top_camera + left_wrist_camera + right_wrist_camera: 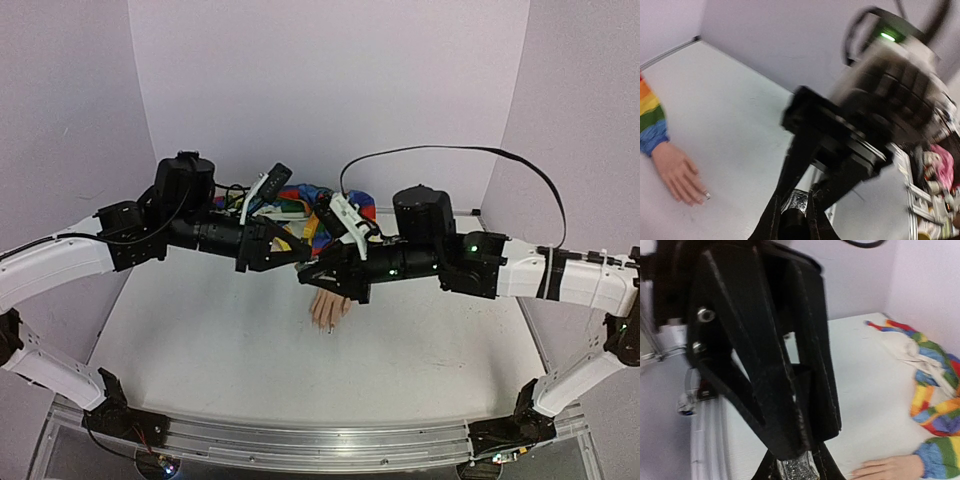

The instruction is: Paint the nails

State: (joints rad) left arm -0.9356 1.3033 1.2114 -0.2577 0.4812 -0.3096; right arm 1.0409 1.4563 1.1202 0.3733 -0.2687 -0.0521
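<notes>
Right, I see the left gripper (792, 220) clamped on a black cap (791, 227), the right gripper (797, 465) on a small glittery bottle (798, 470); the nails (706, 195) of the pale mannequin hand (677, 170) rest on the white table (220, 340) beneath.

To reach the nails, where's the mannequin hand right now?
Top view: the mannequin hand lies flat at mid-table, just nearer than where the left gripper and right gripper meet, its rainbow sleeve running toward the back wall.

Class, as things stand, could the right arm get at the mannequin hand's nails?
Probably yes: the right gripper hangs just above the mannequin hand, nails uncovered. But it and the left gripper seem shut on a glittery bottle, so it's busy.
</notes>
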